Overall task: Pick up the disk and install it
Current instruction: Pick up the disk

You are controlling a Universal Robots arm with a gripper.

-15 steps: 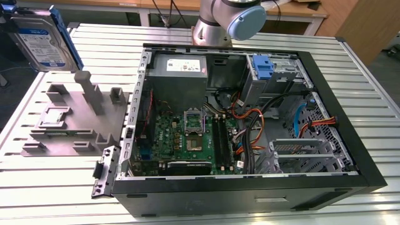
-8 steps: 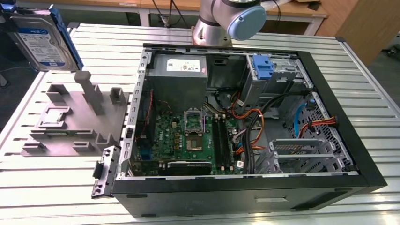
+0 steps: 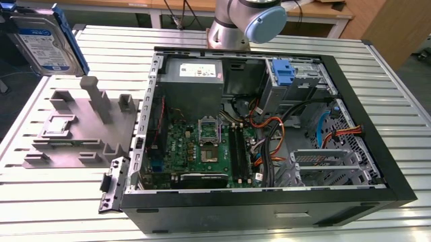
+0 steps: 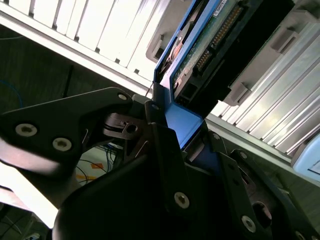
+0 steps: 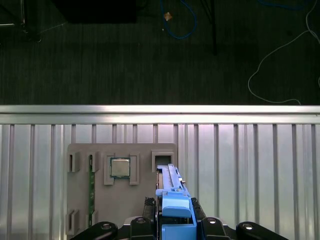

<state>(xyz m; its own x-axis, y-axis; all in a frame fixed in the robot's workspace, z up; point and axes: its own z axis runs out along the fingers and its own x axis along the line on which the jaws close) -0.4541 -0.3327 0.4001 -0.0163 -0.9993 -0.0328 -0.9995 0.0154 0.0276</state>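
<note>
Blue plastic frames the disk (image 3: pixel 44 43), which hangs in the air at the exterior view's far left, above the grey holder (image 3: pixel 81 126) and clear of it. The gripper (image 4: pixel 182 122) is closed on it: in the second wrist view its 2 fingers (image 4: pixel 162 145) press the carrier's end from either side, with no gap to see. The disk's long axis runs straight out from the fingertips, in line with the gripper. It stands on edge, label side toward the exterior camera. In the first wrist view it shows edge-on over the holder, near a slot beside the chip (image 5: pixel 120 167) seated there.

Further right in the exterior view, the open case (image 3: pixel 235 214) lies on the slatted table (image 3: pixel 54 201). The bay (image 3: pixel 306 80) with its blue bracket (image 3: pixel 284 73) sits in the case's far corner, well apart from the disk, with the holder and the board (image 3: pixel 202 146) between. By my judgement the pick-up is done and the install is not.
</note>
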